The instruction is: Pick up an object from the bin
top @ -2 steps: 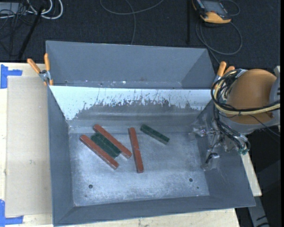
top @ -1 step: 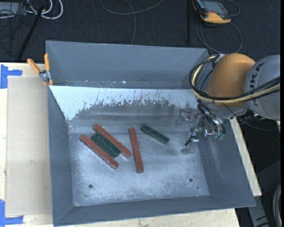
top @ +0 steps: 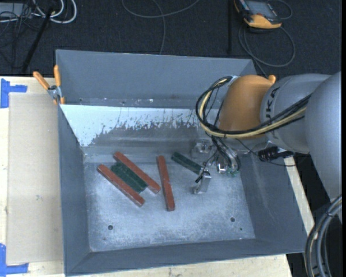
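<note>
My gripper (top: 199, 186) hangs low over the bin floor, right of the middle, under the arm's orange cover. A dark green flat bar (top: 186, 161) lies just up and to the left of it, angled, with its right end reaching under the gripper's body. I cannot tell whether they touch. A red-brown bar (top: 166, 183) lies lengthwise a little way to the gripper's left, apart from it. Nothing shows held by the gripper.
Further left lie three things side by side on a slant: a red-brown bar (top: 136, 171), a dark green block (top: 128, 178) and another red-brown bar (top: 120, 184). The bin's sloped walls rise on all sides.
</note>
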Motion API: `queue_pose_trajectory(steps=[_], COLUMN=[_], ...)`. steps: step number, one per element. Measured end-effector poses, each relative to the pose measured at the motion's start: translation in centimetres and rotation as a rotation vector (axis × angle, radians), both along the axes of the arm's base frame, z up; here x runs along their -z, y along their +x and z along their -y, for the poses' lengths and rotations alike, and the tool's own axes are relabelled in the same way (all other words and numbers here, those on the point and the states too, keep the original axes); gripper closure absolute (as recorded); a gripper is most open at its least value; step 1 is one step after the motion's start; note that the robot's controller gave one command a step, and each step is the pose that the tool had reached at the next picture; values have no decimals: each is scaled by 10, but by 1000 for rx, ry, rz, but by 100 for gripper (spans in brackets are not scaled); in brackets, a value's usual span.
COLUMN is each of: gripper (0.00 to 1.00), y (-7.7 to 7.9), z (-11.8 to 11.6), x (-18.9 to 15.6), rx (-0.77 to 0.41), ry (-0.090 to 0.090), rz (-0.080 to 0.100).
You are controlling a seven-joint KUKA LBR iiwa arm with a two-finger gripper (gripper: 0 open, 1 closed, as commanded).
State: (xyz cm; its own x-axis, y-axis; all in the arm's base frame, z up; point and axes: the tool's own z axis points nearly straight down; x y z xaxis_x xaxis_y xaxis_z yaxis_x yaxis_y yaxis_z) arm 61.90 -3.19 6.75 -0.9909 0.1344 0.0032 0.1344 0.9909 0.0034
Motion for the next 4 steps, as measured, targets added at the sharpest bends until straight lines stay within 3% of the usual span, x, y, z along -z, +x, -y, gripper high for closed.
queue_pose_trajectory(steps=[1, 2, 3, 4], gripper=[100, 100, 0, 0], y=[1, -3, -4, -50], z=[3, -13, -13, -56], x=[-3, -195, -189, -32], rx=[0, -53, -55, -268], ry=[-4, -5, -4, -1], rz=[4, 13, 5, -6])
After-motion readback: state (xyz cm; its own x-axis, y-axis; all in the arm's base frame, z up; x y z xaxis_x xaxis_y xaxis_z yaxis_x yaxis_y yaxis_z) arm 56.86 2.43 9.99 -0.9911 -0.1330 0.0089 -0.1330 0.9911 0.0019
